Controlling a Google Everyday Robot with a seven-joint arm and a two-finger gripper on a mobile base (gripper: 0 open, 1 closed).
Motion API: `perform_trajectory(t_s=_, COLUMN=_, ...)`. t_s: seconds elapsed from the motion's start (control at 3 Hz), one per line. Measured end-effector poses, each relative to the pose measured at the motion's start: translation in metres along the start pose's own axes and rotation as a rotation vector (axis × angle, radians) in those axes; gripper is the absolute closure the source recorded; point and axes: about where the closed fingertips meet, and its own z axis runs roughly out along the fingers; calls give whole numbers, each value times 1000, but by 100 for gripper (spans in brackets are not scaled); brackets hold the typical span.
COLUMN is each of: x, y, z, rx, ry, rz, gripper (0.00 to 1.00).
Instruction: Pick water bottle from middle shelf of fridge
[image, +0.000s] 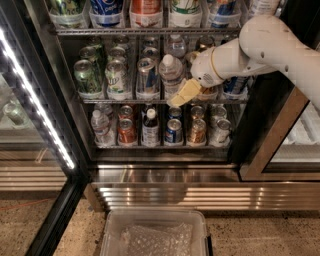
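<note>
Where the bottle is: the water bottle stands upright near the front edge of the worktop, which is the middle wire shelf of the fridge. It is a bit right of the middle.
Neighbours: a silver can stands just beside the bottle on its left. More cans stand on its right, partly hidden by the white arm.
Hand: the hand is at the front edge of the worktop, low down by the bottle's right side.
Hand state: I cannot tell if it is gripping the bottle or loose.
Step now: I think it is getting a hold on the bottle.
How to do it well: grab the fat ribbed middle, not the bottom. Squeeze softly, because thin plastic bends. Lift only a little, then pull straight out over the front edge.
Watch out: a push to the side could tip the silver can.
</note>
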Motion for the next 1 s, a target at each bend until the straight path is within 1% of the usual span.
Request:
perform_trajectory(t_s=0.33, x=0, y=0, z=0, rx=0, ry=0, rz=0, gripper=18)
perform_trajectory(t_s=0.67, x=-3, y=-1, z=-2, rx=5, ry=3, rz=1, gripper=41)
perform_trajectory(t_s=1.0, x=-7, y=-2, z=-6, rx=5, ry=3, rz=1, gripper=57)
